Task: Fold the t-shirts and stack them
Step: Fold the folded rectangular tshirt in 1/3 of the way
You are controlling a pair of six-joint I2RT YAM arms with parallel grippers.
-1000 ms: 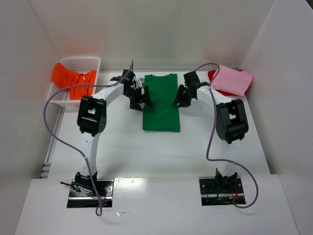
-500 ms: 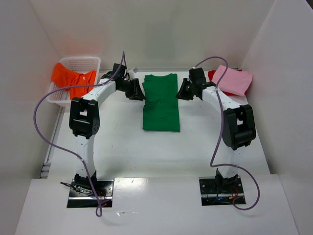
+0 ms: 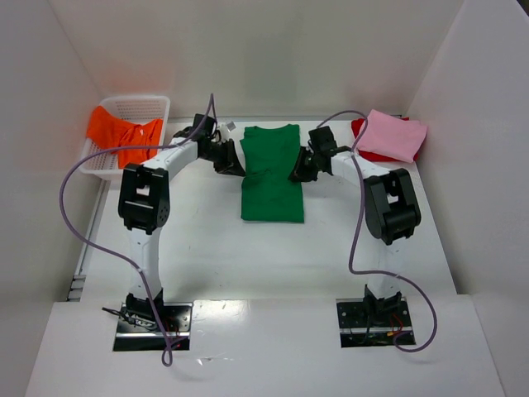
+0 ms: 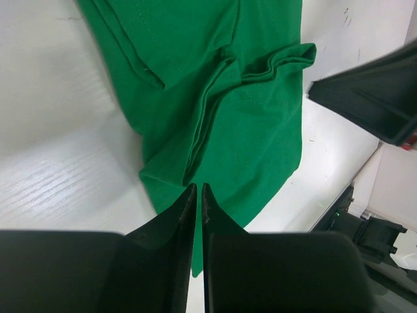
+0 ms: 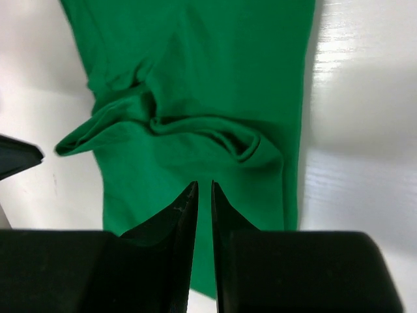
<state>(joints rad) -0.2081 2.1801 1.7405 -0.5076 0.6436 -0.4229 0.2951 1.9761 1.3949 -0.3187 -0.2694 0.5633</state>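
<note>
A green t-shirt lies flat mid-table, folded into a long narrow strip, collar end far. My left gripper sits at its left edge and my right gripper at its right edge, both near the sleeve area. In the left wrist view the left gripper shows only a thin slit, and creases in the green cloth run into the tips. The right gripper stands the same way, with puckered cloth just ahead. An orange t-shirt hangs in the basket. A pink t-shirt lies on a red one.
The white mesh basket stands at the far left by the wall. White walls close in the table on the left, back and right. The pink and red pile sits at the far right corner. Purple cables loop from both arms.
Both grippers have closed from wide open to a thin slit at the green shirt's side edges. Both arms shifted along those edges, and cloth has bunched near the tips.
</note>
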